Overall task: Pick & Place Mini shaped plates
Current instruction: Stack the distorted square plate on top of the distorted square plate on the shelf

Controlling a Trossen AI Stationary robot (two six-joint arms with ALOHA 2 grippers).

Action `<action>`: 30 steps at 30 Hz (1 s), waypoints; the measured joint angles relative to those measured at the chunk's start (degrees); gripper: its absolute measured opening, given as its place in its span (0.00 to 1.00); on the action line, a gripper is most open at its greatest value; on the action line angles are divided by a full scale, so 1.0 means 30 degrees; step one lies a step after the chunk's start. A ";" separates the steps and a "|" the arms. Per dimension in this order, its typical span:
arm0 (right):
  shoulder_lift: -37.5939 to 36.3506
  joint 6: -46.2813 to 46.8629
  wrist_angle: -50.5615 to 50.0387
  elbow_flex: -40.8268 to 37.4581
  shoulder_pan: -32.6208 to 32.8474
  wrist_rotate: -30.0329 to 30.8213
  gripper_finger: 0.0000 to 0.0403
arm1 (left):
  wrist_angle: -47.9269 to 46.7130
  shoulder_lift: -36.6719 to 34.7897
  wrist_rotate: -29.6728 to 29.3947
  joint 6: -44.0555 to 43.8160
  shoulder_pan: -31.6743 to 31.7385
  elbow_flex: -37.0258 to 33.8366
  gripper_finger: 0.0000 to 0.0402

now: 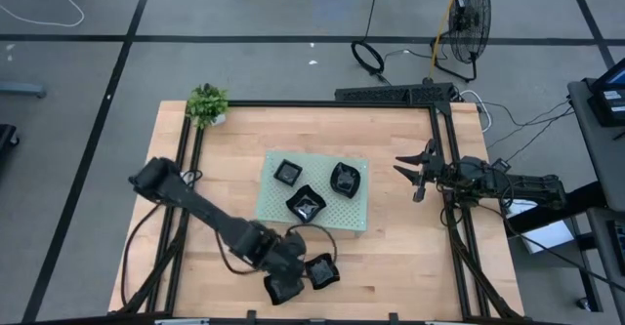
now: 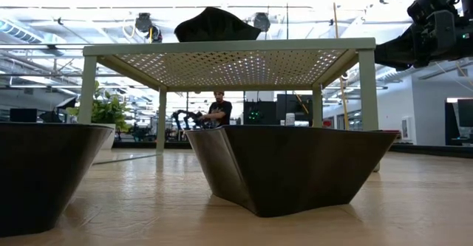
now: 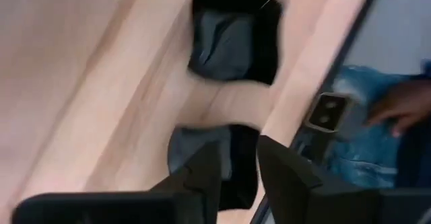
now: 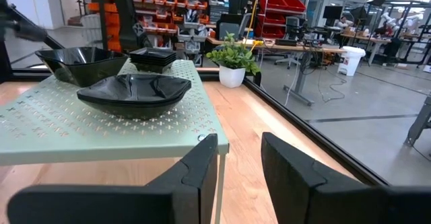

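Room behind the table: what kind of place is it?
Probably a robotics lab or workshop: red parts-bin shelves, workbenches cluttered with equipment, a standing fan, and a person working at another robot arm.

High view looks straight down on the table point(image 1: 391, 237); low view sits at tabletop level, very near two plates point(image 2: 288, 165). Both share the green board point(image 1: 356, 218), centre, toward twelve o'clock.

Probably a workshop: red parts-bin shelves point(image 4: 283, 9), workbenches point(image 4: 296, 49)

light: bright overhead | left wrist view: motion-blurred | shadows: soft
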 joint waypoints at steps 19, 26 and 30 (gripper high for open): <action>-0.0004 0.0000 0.0000 0.0000 0.0000 -0.0004 0.25 | -0.1839 0.3252 -0.0493 -0.5765 -0.2353 0.0044 0.42; 0.0003 0.0007 0.0000 0.0000 0.0000 0.0003 0.25 | -0.2259 0.3726 -0.0526 -0.5047 -0.2322 0.0036 0.42; -0.0004 0.0007 0.0000 0.0000 0.0000 -0.0004 0.25 | -0.2753 0.3726 -0.0984 -0.5104 -0.2354 0.0036 0.42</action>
